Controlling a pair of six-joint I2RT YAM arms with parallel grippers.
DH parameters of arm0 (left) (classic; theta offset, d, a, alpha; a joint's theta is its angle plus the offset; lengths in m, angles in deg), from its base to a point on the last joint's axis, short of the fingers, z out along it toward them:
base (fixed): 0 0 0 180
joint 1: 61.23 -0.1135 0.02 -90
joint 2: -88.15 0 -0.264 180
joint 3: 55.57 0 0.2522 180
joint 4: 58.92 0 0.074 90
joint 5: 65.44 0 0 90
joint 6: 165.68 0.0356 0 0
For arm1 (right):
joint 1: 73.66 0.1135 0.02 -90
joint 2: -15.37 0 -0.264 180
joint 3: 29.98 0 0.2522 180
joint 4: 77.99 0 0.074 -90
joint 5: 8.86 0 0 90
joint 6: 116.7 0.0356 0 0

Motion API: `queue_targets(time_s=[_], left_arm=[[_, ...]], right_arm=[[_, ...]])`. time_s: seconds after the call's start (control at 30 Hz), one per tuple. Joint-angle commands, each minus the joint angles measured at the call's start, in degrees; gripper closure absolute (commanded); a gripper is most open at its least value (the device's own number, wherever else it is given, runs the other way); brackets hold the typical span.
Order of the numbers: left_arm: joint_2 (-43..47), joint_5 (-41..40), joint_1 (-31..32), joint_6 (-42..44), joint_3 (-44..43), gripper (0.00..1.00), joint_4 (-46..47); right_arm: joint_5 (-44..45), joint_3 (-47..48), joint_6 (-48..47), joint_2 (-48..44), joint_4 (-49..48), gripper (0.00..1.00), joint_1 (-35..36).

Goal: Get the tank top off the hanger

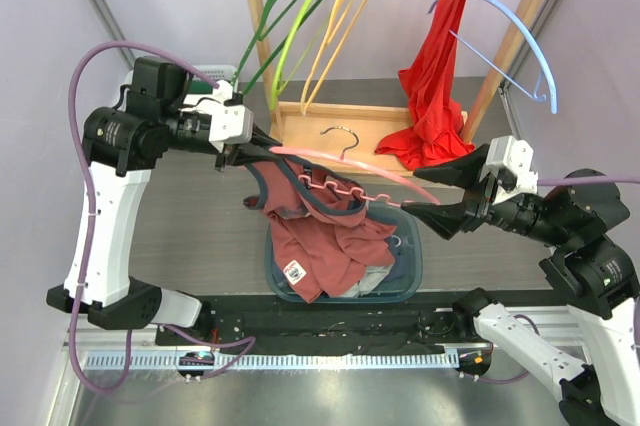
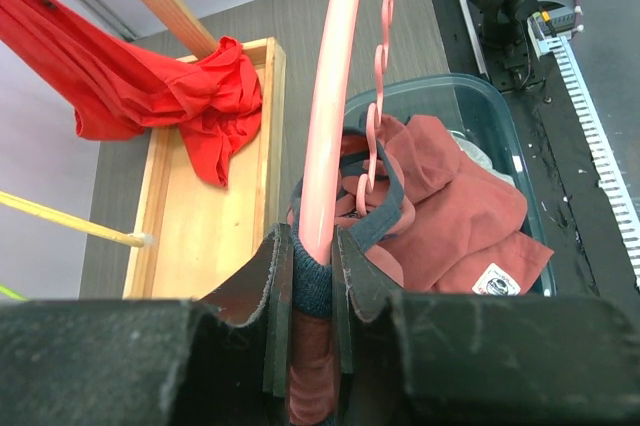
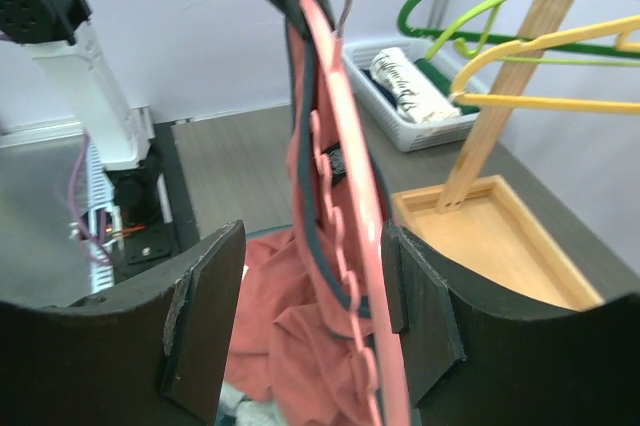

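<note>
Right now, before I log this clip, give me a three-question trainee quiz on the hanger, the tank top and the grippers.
1. True or false: the left gripper is clamped on the pink hanger.
2. What does the tank top droop into? A) wooden tray B) teal bin C) white basket
3. Fill in: the right gripper has its jaws ___ on either side of the hanger.
Key: 1 true; 2 B; 3 open.
</note>
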Motion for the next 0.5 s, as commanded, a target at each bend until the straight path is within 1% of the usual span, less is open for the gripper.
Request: queue_targets(time_s=[0.0, 0.23, 0.33, 0.43, 0.47], left_arm=[[2.11, 4.52, -0.26, 0.61, -0.35, 1.00, -16.51], [2.03, 4.69, -0.17, -0.62, -1.23, 1.00, -16.51], [1.85, 4.87, -0.26, -1.06, -1.58, 1.00, -16.51], [1.85, 4.78, -0.17, -1.41, -1.67, 1.00, -16.42], [1.85, 4.69, -0.17, -1.68, -1.67, 1.00, -16.51]], right_arm=[[4.57, 0.13, -4.05, 1.60, -4.44, 0.36, -0.17], [0.00, 1.18, -7.04, 6.35, 1.45, 0.36, -0.17], [0.00, 1.27, -7.92, 7.93, 3.56, 0.39, -0.17], [-0.27, 1.54, -8.80, 9.07, 5.76, 0.49, -0.17], [-0.09, 1.62, -8.89, 9.25, 6.46, 0.58, -0.17]])
